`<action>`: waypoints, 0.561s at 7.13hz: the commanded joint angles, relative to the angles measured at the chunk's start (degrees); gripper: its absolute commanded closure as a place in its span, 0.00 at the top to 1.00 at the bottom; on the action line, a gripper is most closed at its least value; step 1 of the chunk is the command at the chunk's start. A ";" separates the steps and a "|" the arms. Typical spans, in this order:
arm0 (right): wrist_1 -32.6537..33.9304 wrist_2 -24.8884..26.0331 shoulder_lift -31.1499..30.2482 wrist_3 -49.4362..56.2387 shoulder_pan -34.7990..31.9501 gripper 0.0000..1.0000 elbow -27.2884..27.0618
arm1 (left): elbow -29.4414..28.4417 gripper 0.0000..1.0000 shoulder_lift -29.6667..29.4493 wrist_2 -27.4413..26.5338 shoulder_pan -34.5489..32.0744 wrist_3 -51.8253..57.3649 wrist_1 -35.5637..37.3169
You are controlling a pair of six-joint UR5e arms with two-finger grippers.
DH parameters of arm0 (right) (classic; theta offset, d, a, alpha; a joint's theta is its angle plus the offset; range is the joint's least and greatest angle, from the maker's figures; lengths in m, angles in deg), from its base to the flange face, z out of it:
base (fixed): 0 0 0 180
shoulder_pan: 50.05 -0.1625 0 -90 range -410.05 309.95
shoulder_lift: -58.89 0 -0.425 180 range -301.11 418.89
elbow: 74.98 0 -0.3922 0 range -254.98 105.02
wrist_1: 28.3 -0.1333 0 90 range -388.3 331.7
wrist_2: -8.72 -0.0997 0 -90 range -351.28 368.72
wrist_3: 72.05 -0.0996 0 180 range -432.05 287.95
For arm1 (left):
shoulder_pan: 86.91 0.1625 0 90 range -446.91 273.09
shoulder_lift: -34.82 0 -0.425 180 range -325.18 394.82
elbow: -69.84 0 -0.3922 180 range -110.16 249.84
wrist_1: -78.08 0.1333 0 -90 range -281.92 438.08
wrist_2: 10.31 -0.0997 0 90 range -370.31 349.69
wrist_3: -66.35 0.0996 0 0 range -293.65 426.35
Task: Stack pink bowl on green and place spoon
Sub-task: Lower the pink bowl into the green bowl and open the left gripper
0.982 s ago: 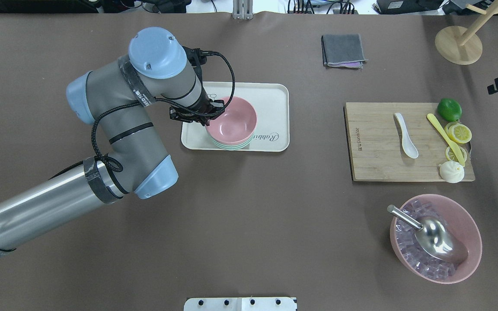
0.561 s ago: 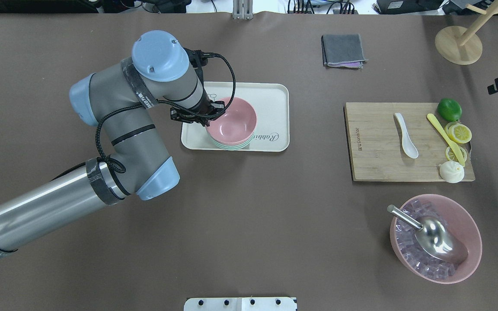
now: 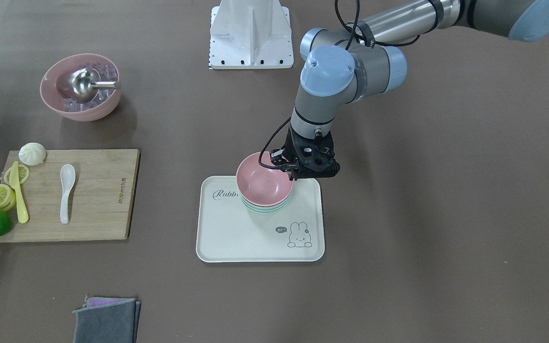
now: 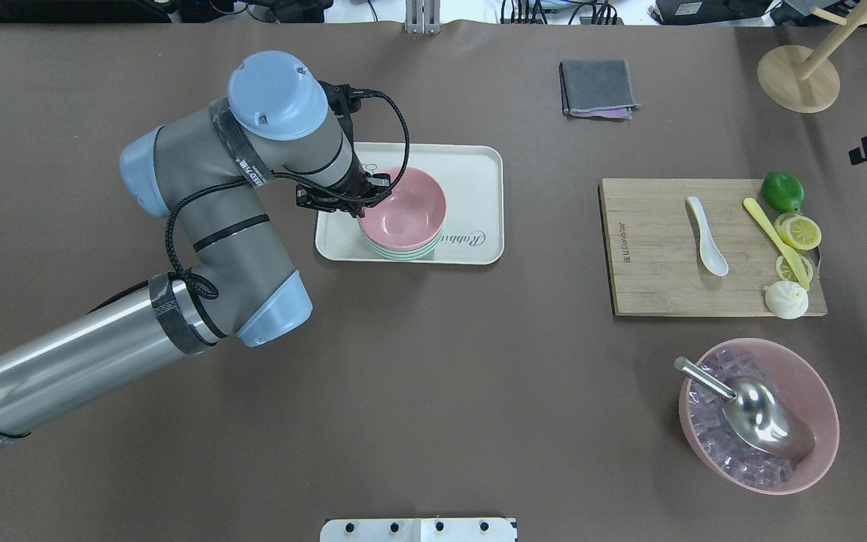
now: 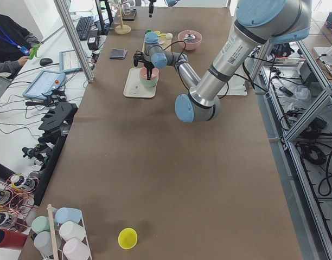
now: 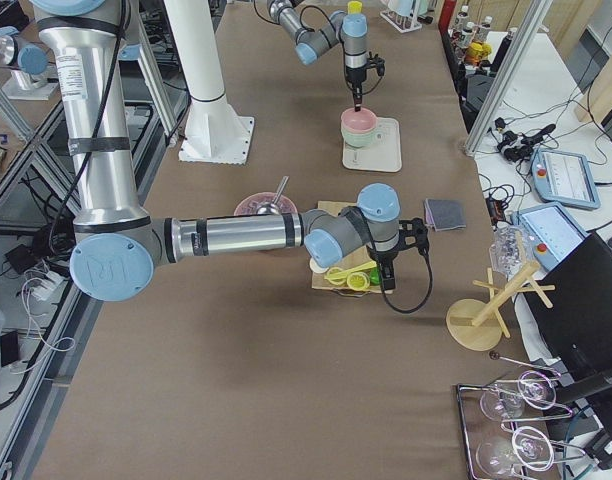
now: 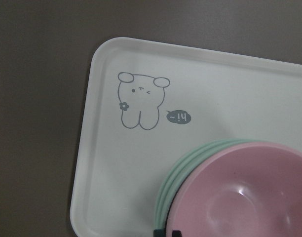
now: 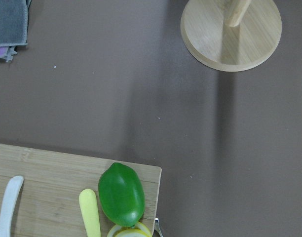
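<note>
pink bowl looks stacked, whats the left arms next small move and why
Probably lift the left gripper straight up, letting go first if it grips the rim. The pink bowl already sits in the green bowl on the tray; the white spoon waits on the cutting board.

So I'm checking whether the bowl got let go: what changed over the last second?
Only the left arm's upper joints shifted slightly. The left claw stays at the rim of the pink bowl; whether it grips is unclear. The pink bowl remains nested on the green bowl on the tray, and the white spoon stays on the cutting board.
</note>
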 commanded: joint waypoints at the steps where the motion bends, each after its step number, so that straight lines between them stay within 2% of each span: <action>1: 0.00 0.00 -0.01 0.00 0.02 1.00 0.08 | 0.00 0.00 0.00 -0.03 -0.12 0.12 -0.02; 3: 0.00 0.00 0.08 0.00 0.02 1.00 0.17 | -0.09 0.00 0.00 -0.03 -0.12 0.03 -0.11; 4: 0.00 0.09 0.08 0.00 0.02 1.00 0.08 | -0.18 0.17 0.00 -0.03 -0.12 -0.14 -0.19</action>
